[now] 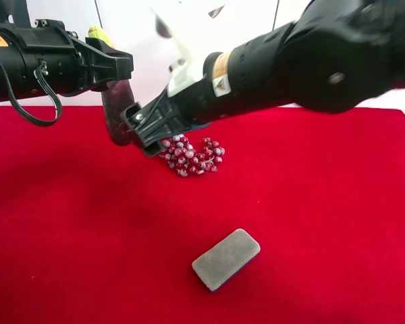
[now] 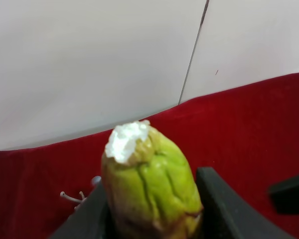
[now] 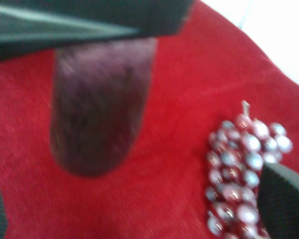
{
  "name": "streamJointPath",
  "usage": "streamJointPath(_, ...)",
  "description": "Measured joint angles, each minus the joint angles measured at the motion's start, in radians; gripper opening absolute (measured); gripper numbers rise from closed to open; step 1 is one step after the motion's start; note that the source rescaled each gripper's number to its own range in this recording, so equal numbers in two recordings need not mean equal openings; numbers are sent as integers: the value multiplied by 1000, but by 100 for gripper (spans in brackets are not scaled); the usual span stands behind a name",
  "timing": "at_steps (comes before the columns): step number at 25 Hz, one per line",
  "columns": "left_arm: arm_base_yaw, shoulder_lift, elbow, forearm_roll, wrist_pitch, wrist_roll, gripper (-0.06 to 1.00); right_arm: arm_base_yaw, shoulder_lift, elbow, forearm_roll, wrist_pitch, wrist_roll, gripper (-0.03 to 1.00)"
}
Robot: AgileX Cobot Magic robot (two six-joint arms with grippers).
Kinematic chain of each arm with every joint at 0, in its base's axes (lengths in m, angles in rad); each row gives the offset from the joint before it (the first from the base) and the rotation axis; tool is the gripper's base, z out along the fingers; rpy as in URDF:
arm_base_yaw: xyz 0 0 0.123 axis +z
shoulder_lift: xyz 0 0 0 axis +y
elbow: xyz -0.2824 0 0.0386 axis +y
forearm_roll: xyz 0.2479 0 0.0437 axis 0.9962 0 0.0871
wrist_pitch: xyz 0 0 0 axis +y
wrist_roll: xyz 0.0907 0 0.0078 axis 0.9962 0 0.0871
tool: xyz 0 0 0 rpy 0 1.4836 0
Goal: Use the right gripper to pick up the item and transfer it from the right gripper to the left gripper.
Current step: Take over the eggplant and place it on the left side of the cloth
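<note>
The dark-purple eggplant (image 1: 115, 111) hangs upright above the red cloth, its yellowish-green stem (image 1: 96, 32) on top. The left gripper (image 1: 111, 67), on the all-black arm with the looping cable at the exterior high view's left, is shut on its upper end. The left wrist view shows the stem (image 2: 149, 184) clamped between its fingers (image 2: 224, 209). The right gripper (image 1: 142, 133), on the arm with the white wrist block, is open beside the eggplant's lower end. In the right wrist view the eggplant (image 3: 99, 109) lies ahead of the widely spread fingertips (image 3: 284, 199), which do not touch it.
A bunch of red-purple grapes (image 1: 192, 156) lies on the red cloth (image 1: 67, 236) just under the right gripper; it also shows in the right wrist view (image 3: 241, 169). A flat grey block (image 1: 226, 258) lies nearer the front. A white wall stands behind the table.
</note>
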Motion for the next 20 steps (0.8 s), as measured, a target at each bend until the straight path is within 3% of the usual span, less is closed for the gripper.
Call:
streamJointPath(8, 0, 0, 0, 0, 1, 1, 0, 0, -164, 0, 0, 297, -7, 100)
streamJointPath(14, 0, 0, 0, 0, 1, 1, 0, 0, -264, 0, 47, 520, -101, 100)
streamJointPath(20, 0, 0, 0, 0, 1, 1, 0, 0, -408, 92, 120, 582, -167, 100)
